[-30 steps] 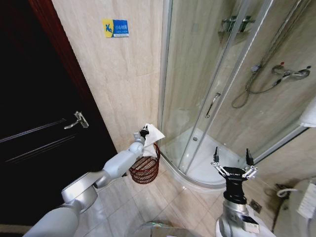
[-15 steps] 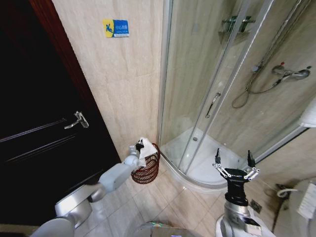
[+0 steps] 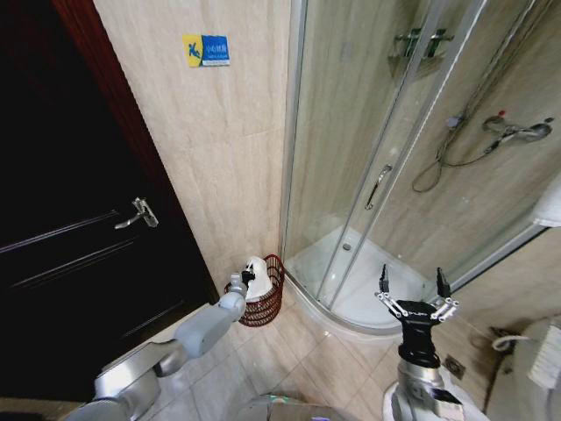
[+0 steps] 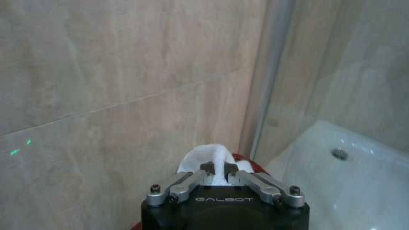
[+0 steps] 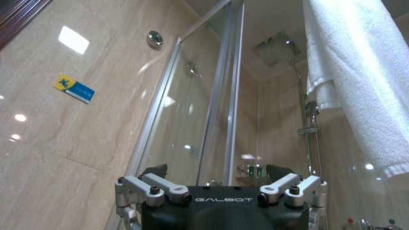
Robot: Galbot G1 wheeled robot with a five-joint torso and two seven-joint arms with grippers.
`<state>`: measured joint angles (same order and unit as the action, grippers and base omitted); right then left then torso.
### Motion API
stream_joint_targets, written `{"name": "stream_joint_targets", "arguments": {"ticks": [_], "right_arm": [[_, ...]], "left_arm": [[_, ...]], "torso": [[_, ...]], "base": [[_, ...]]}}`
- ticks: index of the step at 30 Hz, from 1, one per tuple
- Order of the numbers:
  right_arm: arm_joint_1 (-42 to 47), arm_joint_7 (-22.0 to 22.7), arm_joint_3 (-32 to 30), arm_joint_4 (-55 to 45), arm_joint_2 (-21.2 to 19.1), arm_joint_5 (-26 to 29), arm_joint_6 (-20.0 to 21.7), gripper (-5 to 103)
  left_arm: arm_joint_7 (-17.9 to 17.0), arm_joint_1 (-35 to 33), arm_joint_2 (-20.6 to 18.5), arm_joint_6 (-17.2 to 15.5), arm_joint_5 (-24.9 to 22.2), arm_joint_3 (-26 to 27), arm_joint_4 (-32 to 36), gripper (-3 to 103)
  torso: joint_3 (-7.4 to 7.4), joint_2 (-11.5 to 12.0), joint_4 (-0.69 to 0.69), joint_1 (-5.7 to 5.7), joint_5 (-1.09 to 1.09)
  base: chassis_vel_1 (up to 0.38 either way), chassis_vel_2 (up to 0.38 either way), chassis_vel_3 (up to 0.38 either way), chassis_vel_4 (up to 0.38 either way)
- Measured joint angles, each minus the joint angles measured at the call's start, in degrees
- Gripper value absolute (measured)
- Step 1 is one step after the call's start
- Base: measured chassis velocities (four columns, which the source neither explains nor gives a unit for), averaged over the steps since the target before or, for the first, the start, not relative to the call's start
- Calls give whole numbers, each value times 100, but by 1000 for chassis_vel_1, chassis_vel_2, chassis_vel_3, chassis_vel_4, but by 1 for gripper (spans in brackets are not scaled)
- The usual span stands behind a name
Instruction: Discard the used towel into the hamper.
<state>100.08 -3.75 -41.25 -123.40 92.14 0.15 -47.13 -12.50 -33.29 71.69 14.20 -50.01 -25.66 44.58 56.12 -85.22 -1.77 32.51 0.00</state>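
The hamper (image 3: 264,307), a small dark-red wire basket, stands on the floor tiles in the corner between the beige wall and the shower enclosure. My left gripper (image 3: 244,280) reaches down to its rim and is shut on the white towel (image 3: 257,269), which hangs bunched in the basket's mouth. In the left wrist view the towel (image 4: 211,157) sticks out between the fingers (image 4: 191,182), with a slice of the hamper's red rim (image 4: 246,164) just past it. My right gripper (image 3: 412,289) stands upright and open at the lower right, holding nothing.
A dark wooden door (image 3: 70,246) with a lever handle stands left of the hamper. The curved glass shower enclosure (image 3: 377,175) and its white tray (image 3: 368,289) are right beside it. Another white towel (image 5: 357,72) hangs high beside the right arm.
My left arm has come down and drawn back, carrying the towel from above the hamper into its mouth. The right arm has stayed put.
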Motion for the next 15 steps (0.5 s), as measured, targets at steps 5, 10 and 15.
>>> {"name": "stream_joint_targets", "arguments": {"ticks": [5,10,15], "right_arm": [[65,-30,17,-134,0,46,0,100],[98,-71,21,-218,0,53,0,100],[134,-90,24,-212,0,53,0,100]], "left_arm": [[202,107,202,77,145,-135,-437,7],[486,132,493,279,349,-120,-1056,7],[752,87,677,421,626,-46,-1520,7]], "torso": [[0,0,0,0,0],[0,0,-1,0,0],[0,0,-1,0,0]], "base": [[0,0,0,0],[0,0,0,0],[0,0,0,0]]}}
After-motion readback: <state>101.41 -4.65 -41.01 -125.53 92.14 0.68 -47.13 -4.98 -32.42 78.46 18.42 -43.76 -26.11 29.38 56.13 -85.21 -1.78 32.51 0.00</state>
